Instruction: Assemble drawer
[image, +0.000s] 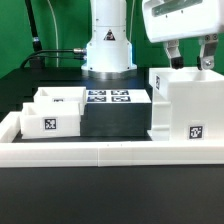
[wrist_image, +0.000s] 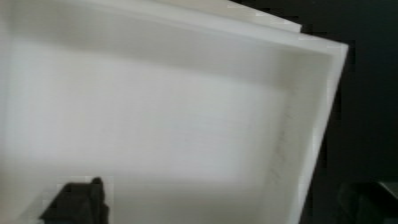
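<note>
The drawer's large white boxy housing (image: 186, 108) stands at the exterior view's right, open side up, with a square tag on its front. Two small white trays (image: 56, 99) (image: 49, 121), each tagged, sit at the exterior view's left. My gripper (image: 190, 58) hangs just over the housing's top rim with its jaws apart. In the wrist view the gripper (wrist_image: 222, 205) straddles one housing wall (wrist_image: 317, 130): one dark finger (wrist_image: 75, 200) is over the inside, the other (wrist_image: 368, 200) is outside. Nothing is held.
The marker board (image: 108, 97) lies between the trays and the housing, in front of the robot base (image: 108, 50). A white border rail (image: 110, 152) runs along the front and the exterior view's left side of the parts.
</note>
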